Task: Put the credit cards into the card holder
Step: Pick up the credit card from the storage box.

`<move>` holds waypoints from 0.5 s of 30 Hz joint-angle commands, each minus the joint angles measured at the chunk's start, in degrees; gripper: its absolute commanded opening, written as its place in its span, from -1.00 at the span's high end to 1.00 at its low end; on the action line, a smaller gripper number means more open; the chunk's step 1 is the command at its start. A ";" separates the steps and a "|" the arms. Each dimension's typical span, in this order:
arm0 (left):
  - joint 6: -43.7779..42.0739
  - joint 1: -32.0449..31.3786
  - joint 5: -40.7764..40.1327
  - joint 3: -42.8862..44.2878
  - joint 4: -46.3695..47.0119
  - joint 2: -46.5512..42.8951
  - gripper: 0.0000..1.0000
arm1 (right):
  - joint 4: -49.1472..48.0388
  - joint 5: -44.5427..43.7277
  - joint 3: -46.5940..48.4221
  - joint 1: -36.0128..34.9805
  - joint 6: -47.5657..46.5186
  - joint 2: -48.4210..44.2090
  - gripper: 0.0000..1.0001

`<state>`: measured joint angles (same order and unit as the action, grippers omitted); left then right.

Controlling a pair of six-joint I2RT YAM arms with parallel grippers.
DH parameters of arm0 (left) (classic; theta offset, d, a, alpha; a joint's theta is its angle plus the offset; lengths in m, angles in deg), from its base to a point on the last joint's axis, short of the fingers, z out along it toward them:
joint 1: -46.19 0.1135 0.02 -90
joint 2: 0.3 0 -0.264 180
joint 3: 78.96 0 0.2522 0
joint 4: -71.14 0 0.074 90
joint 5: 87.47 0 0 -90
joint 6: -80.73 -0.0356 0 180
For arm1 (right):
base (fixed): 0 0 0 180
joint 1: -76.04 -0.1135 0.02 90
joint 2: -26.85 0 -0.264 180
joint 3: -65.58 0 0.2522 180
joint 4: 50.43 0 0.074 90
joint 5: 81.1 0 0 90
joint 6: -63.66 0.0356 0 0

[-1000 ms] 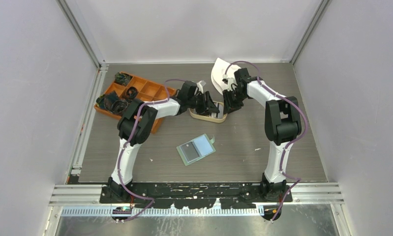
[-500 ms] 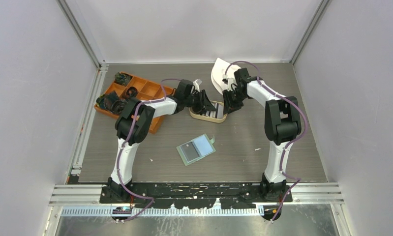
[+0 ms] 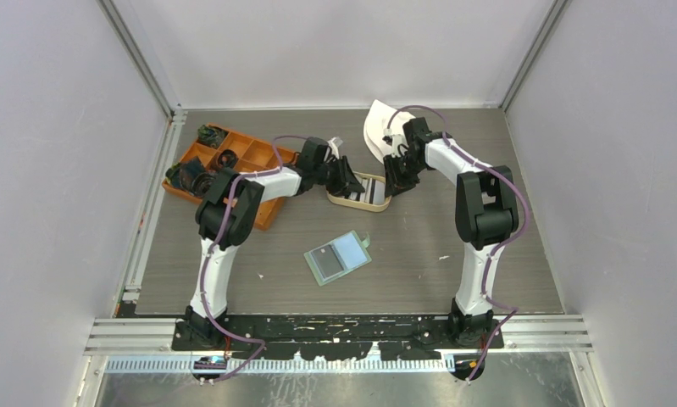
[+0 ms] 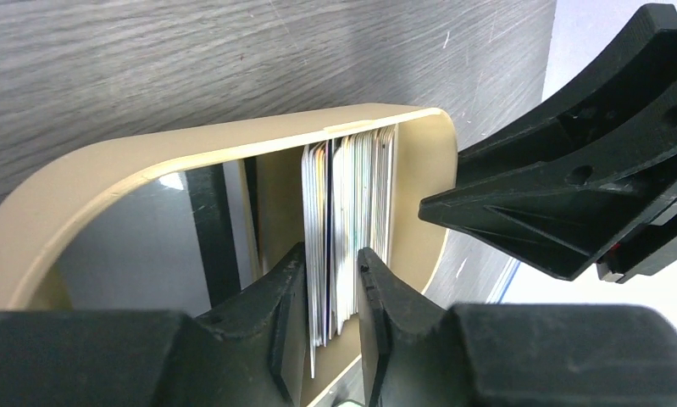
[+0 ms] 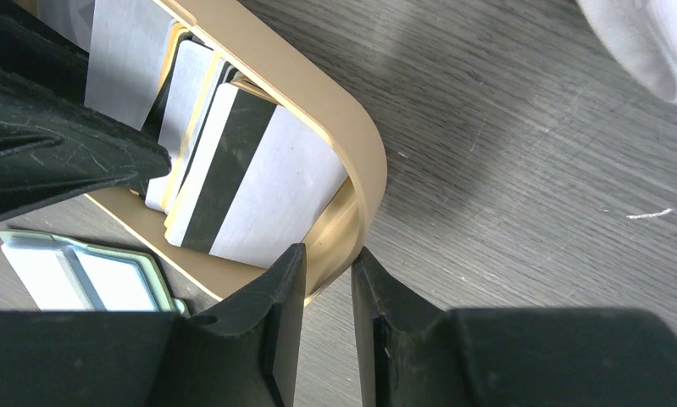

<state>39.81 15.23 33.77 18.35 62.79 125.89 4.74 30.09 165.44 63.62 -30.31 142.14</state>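
The credit cards (image 4: 343,212) stand on edge as a stack in the oval tan tray (image 4: 191,144). My left gripper (image 4: 330,254) is closing round several of them, one finger on each side of the stack. In the top view it (image 3: 345,180) is at the tray's left end. My right gripper (image 5: 328,250) pinches the tray's rim (image 5: 352,144) at the right end, one finger inside and one outside. Grey and black-striped cards (image 5: 258,186) lean in the tray. The sage-green card holder (image 3: 338,257) lies open on the table, nearer me, apart from both grippers.
An orange compartment box (image 3: 241,157) with dark cord bundles stands at the back left, beside my left arm. A white curved object (image 3: 375,127) lies behind the tray near my right wrist. The card holder's corner shows in the right wrist view (image 5: 72,271).
My left gripper has shifted left and back along the tray, uncovering more of the cards in the top view. The right arm, tray and card holder have not moved.
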 commanded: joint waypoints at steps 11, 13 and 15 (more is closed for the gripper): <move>-4.72 1.31 -2.76 1.15 -2.66 -5.12 0.85 | -0.01 1.92 2.64 -0.58 0.46 0.29 0.35; -5.60 1.34 -3.22 1.26 -2.91 -5.60 0.93 | 0.11 1.92 2.66 -0.58 0.37 0.27 0.32; -6.10 1.34 -4.01 0.67 -2.39 -6.54 0.97 | 0.25 1.92 2.66 -0.57 0.17 0.24 0.27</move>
<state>36.11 16.21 30.96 18.35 59.55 124.64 5.11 30.28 165.73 63.59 -30.33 142.42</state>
